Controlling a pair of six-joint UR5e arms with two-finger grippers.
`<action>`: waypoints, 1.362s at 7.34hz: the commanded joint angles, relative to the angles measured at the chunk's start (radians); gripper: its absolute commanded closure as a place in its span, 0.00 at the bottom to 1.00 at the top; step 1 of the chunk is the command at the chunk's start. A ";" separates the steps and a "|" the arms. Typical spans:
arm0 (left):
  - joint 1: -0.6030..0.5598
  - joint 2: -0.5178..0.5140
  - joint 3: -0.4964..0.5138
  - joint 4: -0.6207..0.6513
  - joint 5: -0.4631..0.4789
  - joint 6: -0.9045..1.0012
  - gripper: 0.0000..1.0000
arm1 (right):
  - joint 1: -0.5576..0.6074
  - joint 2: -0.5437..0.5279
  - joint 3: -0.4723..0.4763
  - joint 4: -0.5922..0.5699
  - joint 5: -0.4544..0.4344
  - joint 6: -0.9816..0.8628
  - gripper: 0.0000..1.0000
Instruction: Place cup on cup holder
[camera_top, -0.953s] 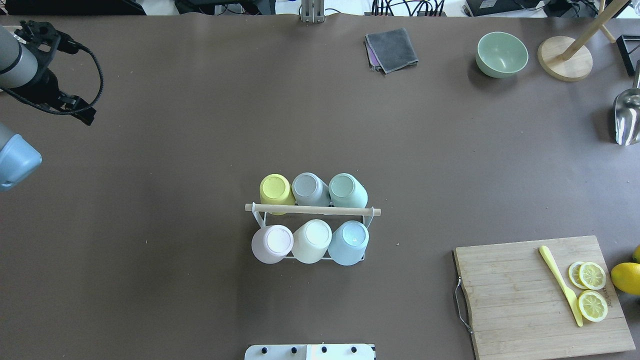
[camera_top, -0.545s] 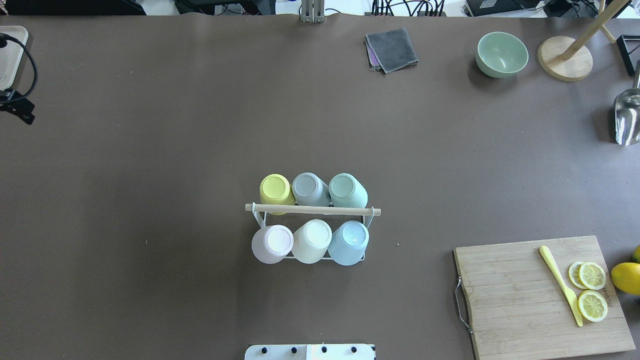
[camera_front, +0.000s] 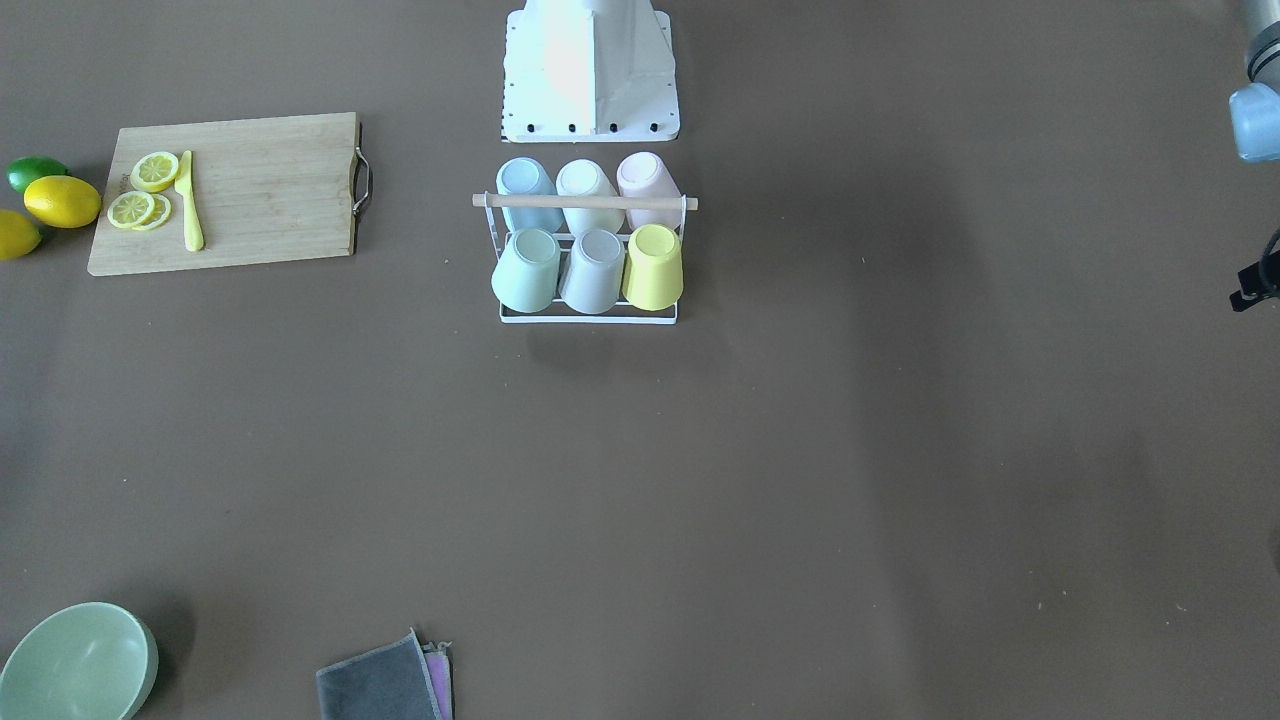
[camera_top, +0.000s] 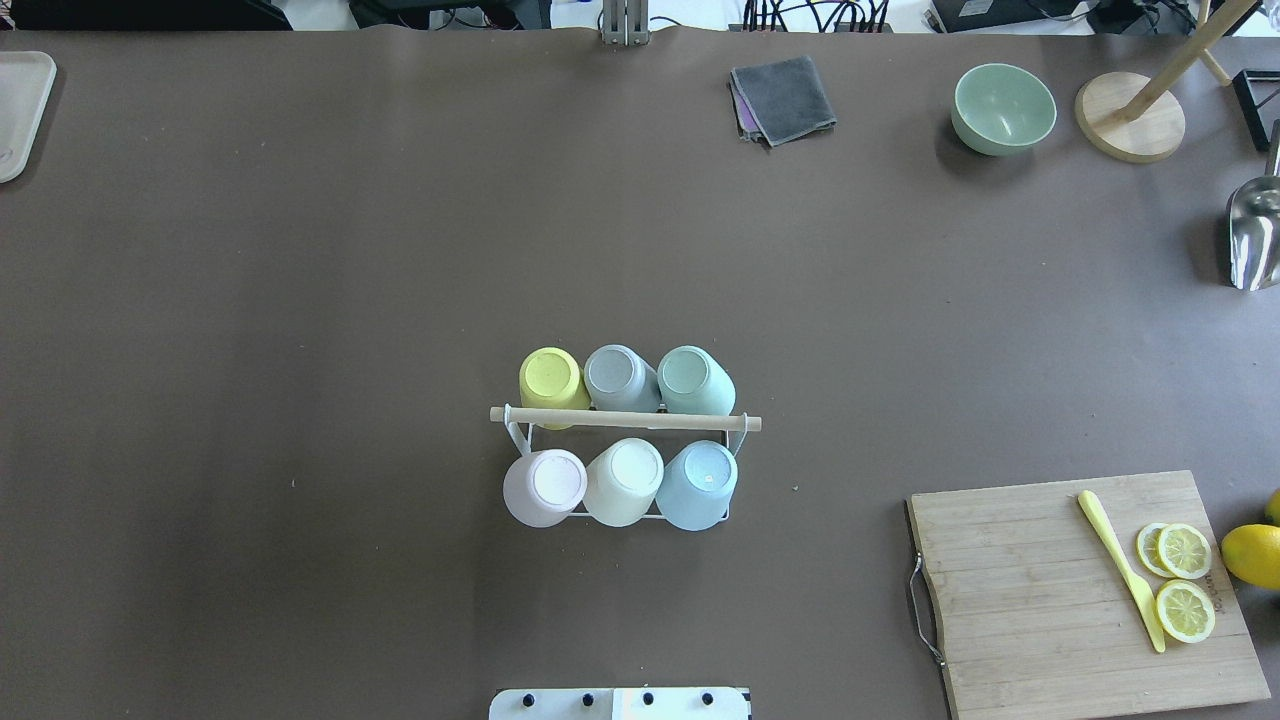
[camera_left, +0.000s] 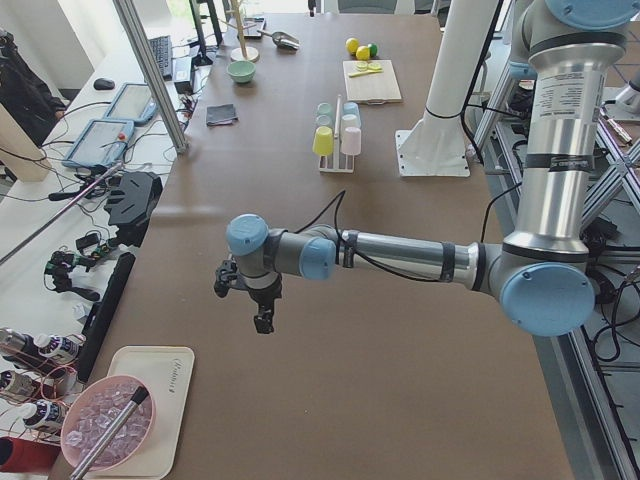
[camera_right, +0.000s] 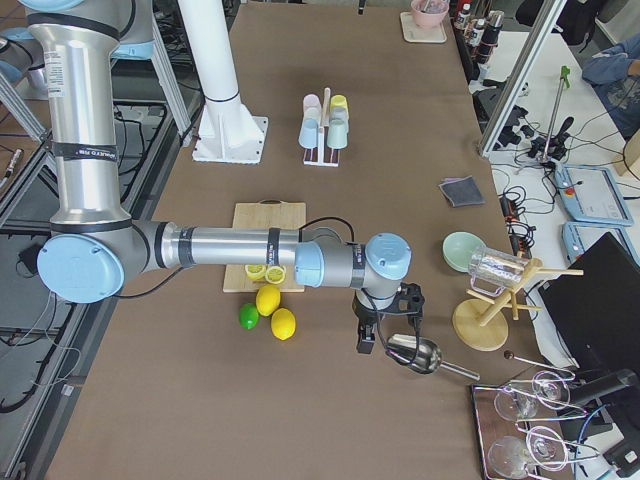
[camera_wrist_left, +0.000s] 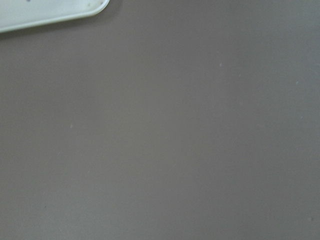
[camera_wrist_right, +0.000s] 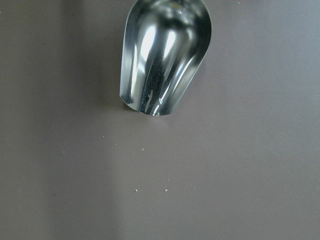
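Observation:
The white wire cup holder (camera_top: 625, 420) with its wooden rod stands mid-table, also in the front-facing view (camera_front: 585, 202). Several upturned cups sit on it: yellow (camera_top: 552, 380), grey (camera_top: 618, 375) and green (camera_top: 692, 378) in the far row, pink (camera_top: 545, 485), cream (camera_top: 625, 480) and blue (camera_top: 700, 483) in the near row. My left gripper (camera_left: 263, 322) hangs above the table's far left end, well away from the holder. My right gripper (camera_right: 366, 343) hangs at the far right end, above a metal scoop (camera_wrist_right: 165, 55). I cannot tell whether either gripper is open or shut. Neither wrist view shows fingers.
A cutting board (camera_top: 1040, 590) with lemon slices and a yellow knife lies at the front right. A green bowl (camera_top: 1003, 108), grey cloth (camera_top: 783, 98), wooden stand (camera_top: 1130, 115) and the scoop (camera_top: 1255, 235) are at the back right. A white tray (camera_top: 20, 105) is at the far left.
My left arm has pulled back leftward out of the overhead view, uncovering the white tray. The holder and cups have not moved.

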 joint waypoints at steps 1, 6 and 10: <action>-0.055 0.061 0.004 -0.014 -0.025 0.124 0.02 | 0.000 -0.002 0.001 0.000 0.001 0.000 0.00; -0.087 0.061 -0.042 0.057 -0.023 0.127 0.02 | 0.000 -0.003 0.002 0.000 0.002 -0.001 0.00; -0.104 0.076 -0.148 0.207 -0.018 0.127 0.02 | 0.001 -0.008 0.002 0.000 0.004 -0.009 0.00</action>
